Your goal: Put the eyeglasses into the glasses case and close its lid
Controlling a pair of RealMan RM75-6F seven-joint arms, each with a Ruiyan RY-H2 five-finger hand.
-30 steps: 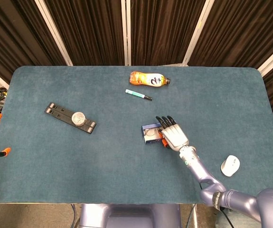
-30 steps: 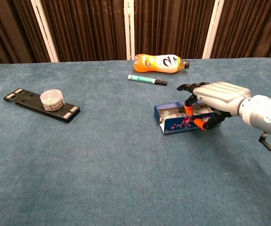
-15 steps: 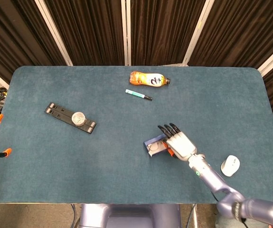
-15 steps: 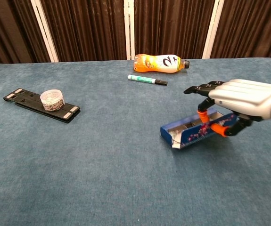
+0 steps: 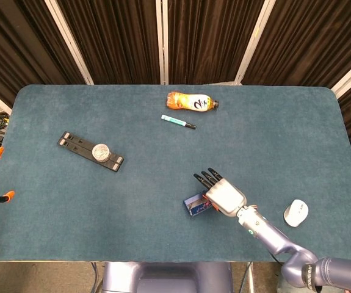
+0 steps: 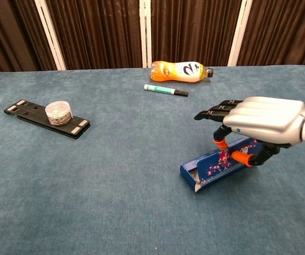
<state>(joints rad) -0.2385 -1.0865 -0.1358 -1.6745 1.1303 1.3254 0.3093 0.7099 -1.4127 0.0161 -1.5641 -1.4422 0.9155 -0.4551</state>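
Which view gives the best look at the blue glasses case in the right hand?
The chest view: the glasses case shows from the side, its patterned wall and open near end clear, held tilted by the right hand. In the head view the case is small, and the hand covers much of it.

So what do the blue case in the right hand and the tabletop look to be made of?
Glasses case: probably stiff card or thin plastic, smooth, with a printed floral pattern on flat, sharp-edged walls. Right hand holds it. Table: soft teal fabric, like felt or carpet, matte with fuzzy texture.
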